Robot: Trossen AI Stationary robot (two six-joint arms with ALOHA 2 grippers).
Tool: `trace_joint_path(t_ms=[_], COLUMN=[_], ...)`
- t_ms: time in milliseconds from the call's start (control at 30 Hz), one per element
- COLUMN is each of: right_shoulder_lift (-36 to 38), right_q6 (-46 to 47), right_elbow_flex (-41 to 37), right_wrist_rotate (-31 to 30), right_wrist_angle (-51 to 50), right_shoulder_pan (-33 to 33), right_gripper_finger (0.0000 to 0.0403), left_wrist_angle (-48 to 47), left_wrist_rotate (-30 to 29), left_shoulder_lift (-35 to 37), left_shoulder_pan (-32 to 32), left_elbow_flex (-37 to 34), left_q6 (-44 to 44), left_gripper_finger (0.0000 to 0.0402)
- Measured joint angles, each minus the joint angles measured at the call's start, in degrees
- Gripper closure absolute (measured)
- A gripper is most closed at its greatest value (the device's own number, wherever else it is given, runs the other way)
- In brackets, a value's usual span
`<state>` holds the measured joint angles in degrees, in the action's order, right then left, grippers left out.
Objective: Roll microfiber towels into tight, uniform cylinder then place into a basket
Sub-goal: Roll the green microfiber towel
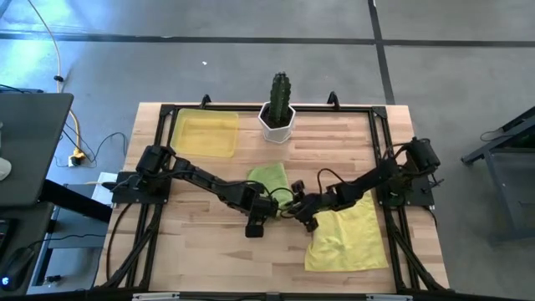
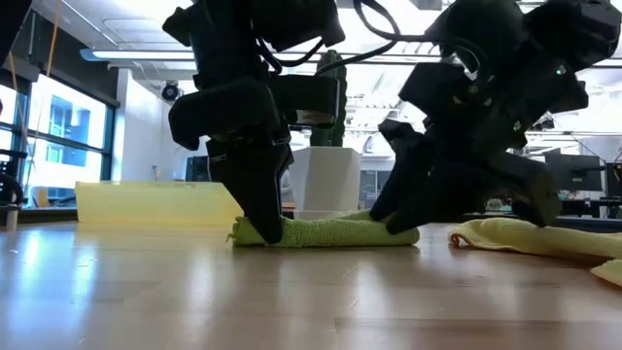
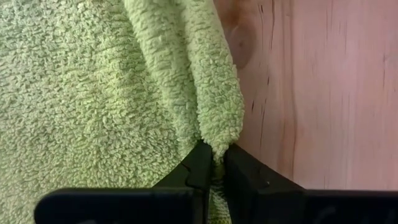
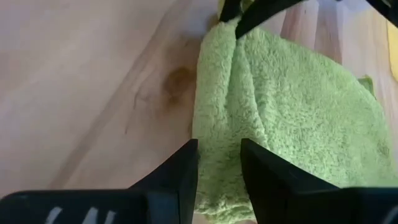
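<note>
The lime green towel (image 1: 269, 177) lies flat at the table's middle, its near edge turned up into a thick rolled ridge (image 2: 330, 231). My left gripper (image 1: 278, 203) (image 2: 264, 231) is shut on the ridge's left end. My right gripper (image 1: 294, 206) (image 2: 397, 222) is part open around the ridge's right end. The pale yellow towel (image 1: 347, 236) lies spread and rumpled at the near right. The yellow basket (image 1: 205, 132) stands at the far left. My left gripper pinches the left end of the towel's rolled edge (image 3: 217, 140) between its two fingers, several layers, coming steeply from above. The ridge runs away from the fingers, and the towel rests on the table. My right gripper has the right end of the same rolled edge (image 4: 219, 146) between its two fingers, which slant down along the ridge. The fold fills the gap between them. The towel stays on the table.
A white pot with a green cactus (image 1: 277, 117) stands at the far middle, just beyond the green towel. Bare wood (image 1: 192, 242) lies at the near left. A black frame (image 1: 159, 117) runs round the table's edge.
</note>
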<state>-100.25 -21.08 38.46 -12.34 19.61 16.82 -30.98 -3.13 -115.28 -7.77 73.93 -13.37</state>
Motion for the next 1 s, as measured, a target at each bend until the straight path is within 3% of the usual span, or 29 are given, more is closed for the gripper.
trace_joint_path(t_ms=[267, 567, 700, 833, 1000], right_shoulder_lift=[0.00, 0.00, 0.03, -0.30, -0.48], right_q6=[0.57, 6.77, 9.78, 12.43, 14.91], right_elbow_flex=[0.00, 0.05, 0.15, 0.17, 0.20], right_wrist_rotate=[2.00, 5.91, 6.98, 7.63, 8.01], right_wrist_angle=[-1.62, -3.32, -4.55, -5.09, -5.26], right_shoulder_pan=[-0.76, -3.37, -4.32, -5.16, -5.78], right_gripper_finger=[0.0284, 0.0207, 0.0196, 0.0216, 0.0286], left_wrist_angle=[0.00, 1.24, 1.24, 1.25, 1.21], left_wrist_rotate=[0.24, 1.22, 1.36, 1.47, 2.35], left_shoulder_lift=[0.00, -0.11, -0.11, -0.09, -0.09], left_shoulder_pan=[0.72, 0.90, 0.90, 0.90, 0.92], left_elbow_flex=[0.00, -0.02, -0.04, -0.04, -0.04], left_q6=[0.46, 0.10, 0.04, -0.06, -1.55], left_gripper_finger=[0.0378, 0.0378, 0.0378, 0.0378, 0.0378])
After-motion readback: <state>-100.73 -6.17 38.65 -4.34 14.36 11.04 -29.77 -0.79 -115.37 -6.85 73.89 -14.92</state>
